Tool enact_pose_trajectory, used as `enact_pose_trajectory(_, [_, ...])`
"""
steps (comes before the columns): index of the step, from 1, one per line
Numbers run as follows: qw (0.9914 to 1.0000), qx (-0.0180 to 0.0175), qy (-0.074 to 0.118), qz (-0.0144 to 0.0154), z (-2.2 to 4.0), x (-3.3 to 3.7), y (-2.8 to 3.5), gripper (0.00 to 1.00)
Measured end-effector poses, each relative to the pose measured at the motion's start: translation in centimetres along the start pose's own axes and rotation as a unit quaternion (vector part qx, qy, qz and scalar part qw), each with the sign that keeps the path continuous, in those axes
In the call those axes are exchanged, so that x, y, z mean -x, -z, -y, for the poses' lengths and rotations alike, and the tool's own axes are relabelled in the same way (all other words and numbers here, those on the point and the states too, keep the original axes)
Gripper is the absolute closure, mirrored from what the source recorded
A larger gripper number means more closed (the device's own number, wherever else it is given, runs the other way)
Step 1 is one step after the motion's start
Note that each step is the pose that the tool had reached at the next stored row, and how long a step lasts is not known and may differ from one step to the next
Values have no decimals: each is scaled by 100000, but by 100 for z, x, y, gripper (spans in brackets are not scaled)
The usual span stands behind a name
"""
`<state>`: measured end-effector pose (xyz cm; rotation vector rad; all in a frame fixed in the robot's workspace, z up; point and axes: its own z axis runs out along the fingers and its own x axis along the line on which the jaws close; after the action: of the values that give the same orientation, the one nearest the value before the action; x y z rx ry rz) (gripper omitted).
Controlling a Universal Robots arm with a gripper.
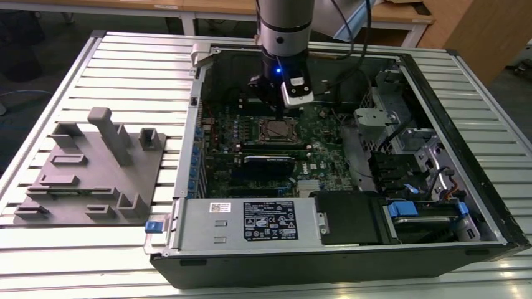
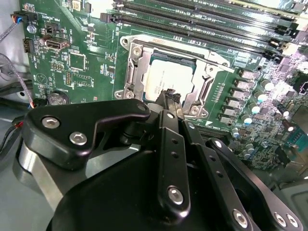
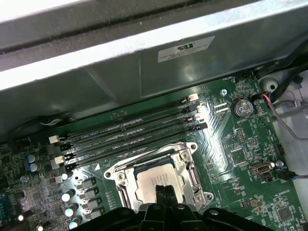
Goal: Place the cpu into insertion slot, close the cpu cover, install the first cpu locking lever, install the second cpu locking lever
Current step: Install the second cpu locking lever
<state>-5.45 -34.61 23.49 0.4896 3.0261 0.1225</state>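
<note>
Hovering fingers (image 2: 169,97) pinched together at cpu (image 2: 166,82) edge, cpu cover (image 2: 135,72) shut.

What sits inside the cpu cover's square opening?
The cpu lies within the cpu cover, its silvery top showing. The gripper tips hide its near edge; the socket beneath cannot be seen.

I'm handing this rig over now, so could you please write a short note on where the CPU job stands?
Gripper: fingers together, tips down at the near edge of the cpu, holding nothing.
The cpu sits in the socket on the motherboard, inside the open computer case.
The cpu cover lies closed as a frame around it.
Done: cpu placed, cover down.
Left: the locking levers; their state is unclear.
</note>
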Motion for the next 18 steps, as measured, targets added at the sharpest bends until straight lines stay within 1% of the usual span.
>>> enact_pose_trajectory(3, [100000,-3,-2,-23,-4,3,41,90])
enact_pose_trajectory(7, [100000,3,-1,-31,-5,3,45,90])
enact_pose_trajectory(8, [100000,-31,-4,-118,-5,4,46,90])
enact_pose_trajectory(9, [99998,-178,-30,-535,-5,5,45,90])
enact_pose_trajectory(10, [99991,-418,-82,-1238,-6,6,43,90])
enact_pose_trajectory(11, [99985,-559,-114,-1640,-6,7,43,90])
enact_pose_trajectory(15, [99985,-546,-91,-1660,-8,12,41,90])
enact_pose_trajectory(18, [99976,-500,1163,-1766,-13,29,36,90])
